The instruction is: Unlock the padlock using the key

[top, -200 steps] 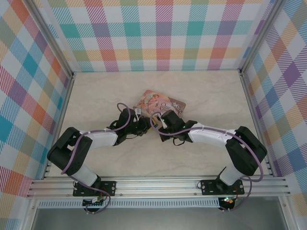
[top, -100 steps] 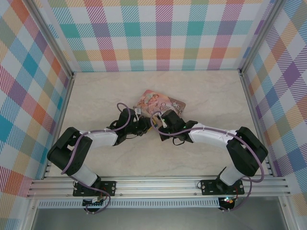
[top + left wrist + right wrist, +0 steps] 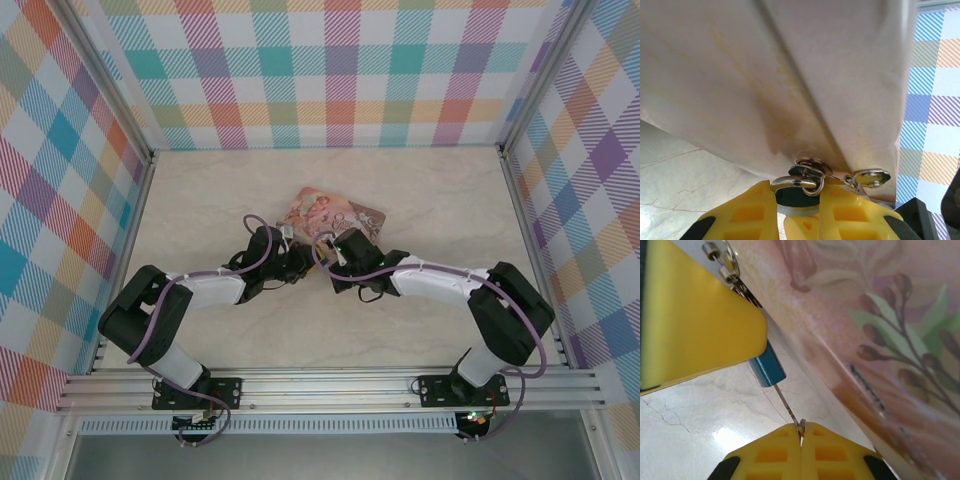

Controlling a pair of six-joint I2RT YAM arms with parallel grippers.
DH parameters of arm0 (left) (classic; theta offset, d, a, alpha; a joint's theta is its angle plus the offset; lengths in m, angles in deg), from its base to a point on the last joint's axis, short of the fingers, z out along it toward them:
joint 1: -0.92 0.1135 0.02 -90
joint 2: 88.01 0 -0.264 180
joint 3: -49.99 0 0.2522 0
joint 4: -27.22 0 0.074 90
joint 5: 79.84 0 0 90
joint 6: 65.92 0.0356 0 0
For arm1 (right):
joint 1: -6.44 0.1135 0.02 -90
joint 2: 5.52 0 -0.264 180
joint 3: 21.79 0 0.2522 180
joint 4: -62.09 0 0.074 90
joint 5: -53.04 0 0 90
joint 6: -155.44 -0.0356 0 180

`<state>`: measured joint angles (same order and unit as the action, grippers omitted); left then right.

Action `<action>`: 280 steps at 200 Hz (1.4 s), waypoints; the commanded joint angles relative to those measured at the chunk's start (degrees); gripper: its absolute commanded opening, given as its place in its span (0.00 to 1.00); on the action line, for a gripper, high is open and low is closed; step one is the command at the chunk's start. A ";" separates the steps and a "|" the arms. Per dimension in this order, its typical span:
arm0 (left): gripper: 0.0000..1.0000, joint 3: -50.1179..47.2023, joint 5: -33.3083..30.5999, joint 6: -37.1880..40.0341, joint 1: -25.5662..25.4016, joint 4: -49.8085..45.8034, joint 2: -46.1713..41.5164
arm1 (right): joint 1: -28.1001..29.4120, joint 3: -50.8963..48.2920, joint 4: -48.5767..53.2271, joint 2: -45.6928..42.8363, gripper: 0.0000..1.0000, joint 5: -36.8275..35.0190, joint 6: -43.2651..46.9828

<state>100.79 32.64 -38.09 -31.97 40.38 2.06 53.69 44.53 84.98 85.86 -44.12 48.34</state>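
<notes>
While the padlock is clamped steady at the pink tin by the left hand, the key, pinched in the closed right hand, is apparently seated for turning.

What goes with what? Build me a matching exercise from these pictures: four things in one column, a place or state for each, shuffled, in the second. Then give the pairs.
Column one
1. tiny blue-teal padlock
2. thin grey metal key
3. pink pictured rectangular tin box
4. pale marbled table

Column two
A. pinched by the shut right gripper
B. lying beneath the rest
C. clamped in the left gripper
D. printed with leaves and buds

Pairs: 1-C, 2-A, 3-D, 4-B
</notes>
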 commanded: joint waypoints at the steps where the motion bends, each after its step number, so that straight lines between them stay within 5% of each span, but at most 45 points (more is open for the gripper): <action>1: 0.17 1.45 1.07 -0.76 -0.69 2.79 -0.15 | 0.22 2.32 0.08 1.21 0.04 -1.30 -0.15; 199: 0.17 1.98 2.15 -2.94 -1.13 4.67 1.27 | -1.76 -9.47 -35.26 -0.76 0.04 12.04 -1.94; 280: 0.56 1.34 -1.06 -0.06 -0.44 1.39 0.38 | -2.33 -5.70 -15.05 2.00 0.03 13.43 -8.52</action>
<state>101.47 31.61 -39.25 -32.23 41.19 3.91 51.19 35.41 63.75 86.64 -34.04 43.24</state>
